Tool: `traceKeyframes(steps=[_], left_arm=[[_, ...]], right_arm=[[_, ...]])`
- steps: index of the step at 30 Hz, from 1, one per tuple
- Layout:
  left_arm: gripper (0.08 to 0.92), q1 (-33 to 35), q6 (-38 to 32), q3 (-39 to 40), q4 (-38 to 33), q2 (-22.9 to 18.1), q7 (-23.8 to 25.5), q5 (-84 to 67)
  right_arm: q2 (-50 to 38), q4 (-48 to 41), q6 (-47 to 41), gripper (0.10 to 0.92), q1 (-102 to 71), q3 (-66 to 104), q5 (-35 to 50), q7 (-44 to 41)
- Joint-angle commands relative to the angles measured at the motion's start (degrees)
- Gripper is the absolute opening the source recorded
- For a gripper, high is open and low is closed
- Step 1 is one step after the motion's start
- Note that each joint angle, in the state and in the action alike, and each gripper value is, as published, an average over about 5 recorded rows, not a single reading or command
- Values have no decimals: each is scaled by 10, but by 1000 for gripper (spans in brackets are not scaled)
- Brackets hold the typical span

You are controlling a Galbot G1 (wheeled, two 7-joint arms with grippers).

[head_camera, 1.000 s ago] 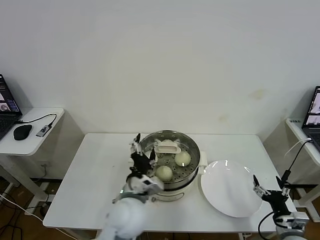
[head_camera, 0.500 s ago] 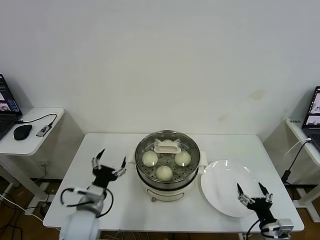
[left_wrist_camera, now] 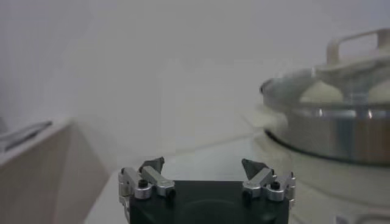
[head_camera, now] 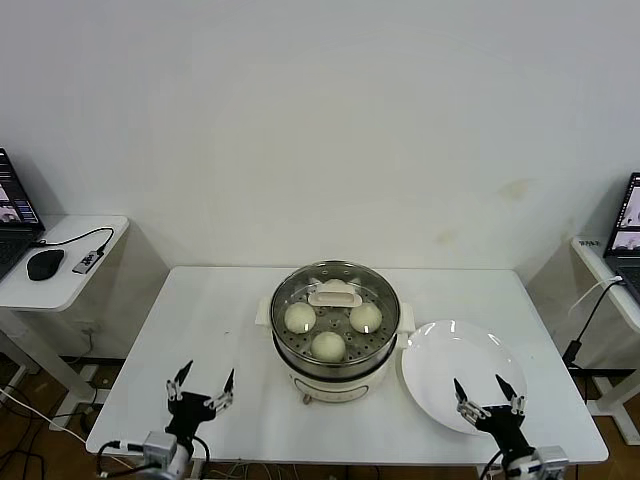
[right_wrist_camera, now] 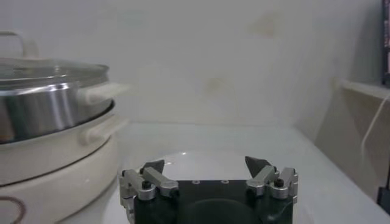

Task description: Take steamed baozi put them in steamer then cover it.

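**Buns in, lid on — both grippers clear of the steamer**

The steamer (head_camera: pixel 335 340), a shiny steel pot on a white electric base, sits mid-table w/ its glass cover (head_camera: pixel 335 312) seated on the rim. Three baozi (head_camera: pixel 328 345) show through the glass on the perforated tray; a fourth is probably under the cover's cream handle (head_camera: pixel 334 294), but that can't be confirmed. The white plate (head_camera: pixel 463 375) just beside the pot on the robot's right is bare.

The left gripper (head_camera: pixel 201 390) hovers high over the table's (head_camera: pixel 200 330) near edge, well apart from the pot, jaws spread wide, holding nothing. The right gripper (head_camera: pixel 489 395) mirrors it over the plate's near rim — also wide open and empty. By the look of things the task is done or nearly so.

Handling, as a judgement: the buns are soft, light and easily dented, so a gentle pinch across the middle suits them. The cover is stiff, fragile glass w/ a slick metal rim; the oblong handle is the only sensible hold. The pot itself looks heavy enough to stay put.

Hard to read: the left wrist view shows only the pot's edge, cut off, w/ pale bun shapes behind the glass. The right wrist view cuts the steamer at the frame edge. Both arms are mostly out of frame in the head view. Whether the cover sits fully flush all round can't be told.
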Motion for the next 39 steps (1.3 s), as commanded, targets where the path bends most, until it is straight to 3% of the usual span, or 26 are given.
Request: traceKeyframes(steps=[1,39], left_arm=[[823,48,-19,-8,5,-8,6,-16],[823,39,-33,-10,-3,-10,11,-20]], right_arm=[[-10,35,-43,823,-14,-29,3,0],[5,10,-22,823,10,-15,-39,-14]])
